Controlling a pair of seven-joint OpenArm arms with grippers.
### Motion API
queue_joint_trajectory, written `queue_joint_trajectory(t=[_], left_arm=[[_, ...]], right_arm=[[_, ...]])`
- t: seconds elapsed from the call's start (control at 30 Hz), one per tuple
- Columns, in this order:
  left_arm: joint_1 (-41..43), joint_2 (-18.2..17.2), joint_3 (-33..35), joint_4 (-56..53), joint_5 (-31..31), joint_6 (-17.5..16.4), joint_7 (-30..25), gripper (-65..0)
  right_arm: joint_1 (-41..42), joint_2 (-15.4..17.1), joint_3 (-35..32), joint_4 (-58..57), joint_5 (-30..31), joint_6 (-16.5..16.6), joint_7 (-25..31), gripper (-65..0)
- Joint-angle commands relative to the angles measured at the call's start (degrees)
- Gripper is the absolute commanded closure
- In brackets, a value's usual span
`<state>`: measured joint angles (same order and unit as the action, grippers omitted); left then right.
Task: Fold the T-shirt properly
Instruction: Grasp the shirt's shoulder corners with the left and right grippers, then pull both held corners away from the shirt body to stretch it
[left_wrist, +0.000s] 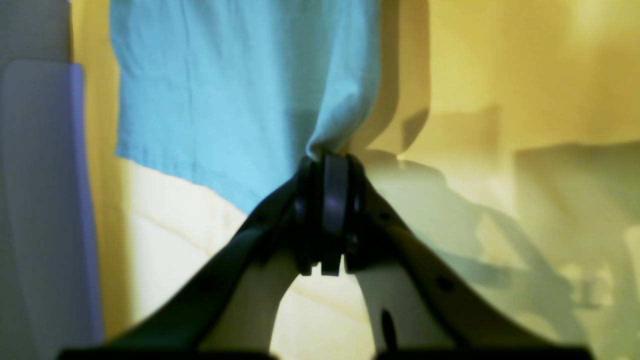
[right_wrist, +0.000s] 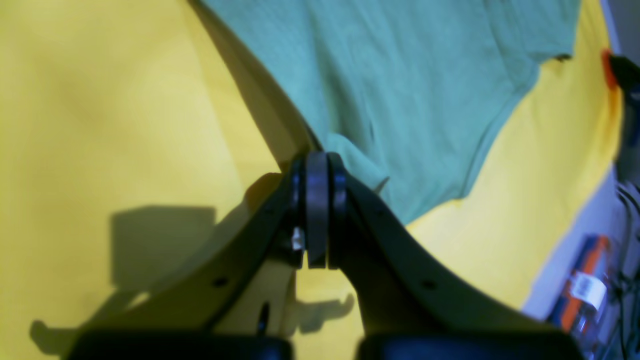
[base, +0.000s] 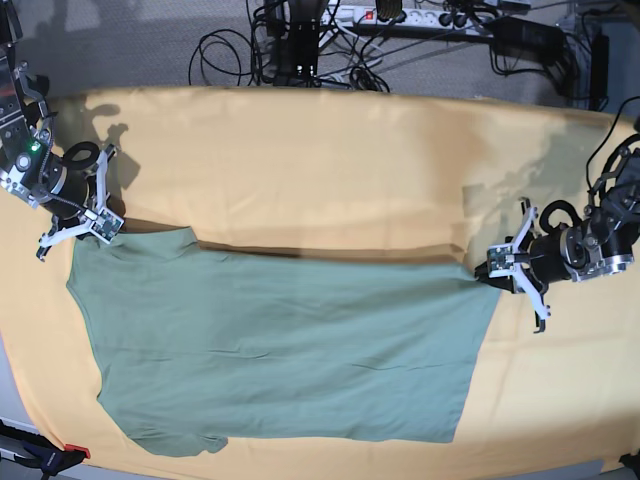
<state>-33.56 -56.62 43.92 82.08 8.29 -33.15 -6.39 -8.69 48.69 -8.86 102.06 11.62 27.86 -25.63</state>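
Around my fingers, light fell over the yellow-orange cloth, leaving soft-edged shadows. Behind its far edge I saw black cables looped against a grey backdrop.

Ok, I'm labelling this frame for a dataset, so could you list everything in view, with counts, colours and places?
Sage-green cotton T-shirt: one, muted green, spread across the lower middle, its far edge gripped near both ends
Large smooth yellow-orange cloth: one, yellow-orange, under the T-shirt
Thin looped cables: several, black, beyond the cloth's far edge
Grey backdrop surface: one, grey, behind the cloth
Orange-and-blue object: one, blurred, lower right corner of the right wrist view; kind unclear
Left pincer: one, black and pale grey, shut on the T-shirt at the base view's right
Right pincer: one, black and pale grey, shut on the T-shirt at the base view's left
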Motion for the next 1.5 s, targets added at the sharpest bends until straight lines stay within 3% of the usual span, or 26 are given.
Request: queue_joint_trajectory(t=[0.0,0.3,0.53,0.57,0.7,0.77,0.9,1.03,1.17,1.3,1.37,1.47], left_arm=[[-1.53,-1.55,-0.74,1.09,-1.57,-0.28,-0.94,0.0],[-1.53,-3.37,-0.74,2.08,-1.75,-0.98,-0.98,0.0],[-1.53,-3.34,-0.74,2.05,-1.75,-0.98,-1.57,0.0],[-1.53,-3.28,-0.74,2.08,-1.77,-0.96,-1.73,0.0],[-1.51,-3.21,-0.74,2.08,-1.75,-1.01,-1.73,0.0],[-1.51,-3.23,-0.74,2.08,-1.75,-1.01,-1.4,0.0],[-1.51,-3.23,-0.74,2.05,-1.77,-1.01,-1.14,0.0],[-1.51,-3.21,-0.74,2.05,-1.75,-1.01,-1.14,0.0],[-1.51,-3.21,-0.74,2.08,-1.77,-0.98,-1.36,0.0],[-1.51,-3.21,-0.74,2.08,-1.77,-0.98,-1.33,0.0],[-1.51,-3.21,-0.74,2.08,-1.79,-1.01,-1.36,0.0],[-1.51,-3.21,-0.74,2.08,-1.79,-1.01,-1.36,0.0]], right_arm=[[0.35,1.53,0.61,1.95,0.72,-0.15,-0.09,0.0],[-7.32,1.97,0.66,10.1,0.33,-1.73,-5.57,0.0],[-11.47,0.74,0.66,12.28,-3.04,-4.68,-5.03,0.0],[-11.47,0.59,0.66,12.2,-3.06,-4.87,-4.79,-3.1],[-11.52,0.55,0.66,12.2,-2.58,-4.66,-3.93,-31.2],[-11.52,0.52,0.66,12.15,-1.4,-4.66,-3.5,-36.5],[-11.5,-0.66,0.66,11.67,-1.11,-4.48,-3.17,-36.4],[-11.28,-4.24,0.66,6.86,-2.71,-3.39,0.44,-36.5],[-9.92,-6.67,0.66,2.69,-6.1,-7.85,1.22,-36.4],[-8.07,-7.63,0.66,0.72,-6.14,-9.49,1.01,-35.7],[-7.19,-7.78,0.66,-0.02,-6.12,-10.19,-0.46,-26.2],[-6.19,-7.74,0.66,-0.07,-6.14,-11.5,-3.52,0.0]])
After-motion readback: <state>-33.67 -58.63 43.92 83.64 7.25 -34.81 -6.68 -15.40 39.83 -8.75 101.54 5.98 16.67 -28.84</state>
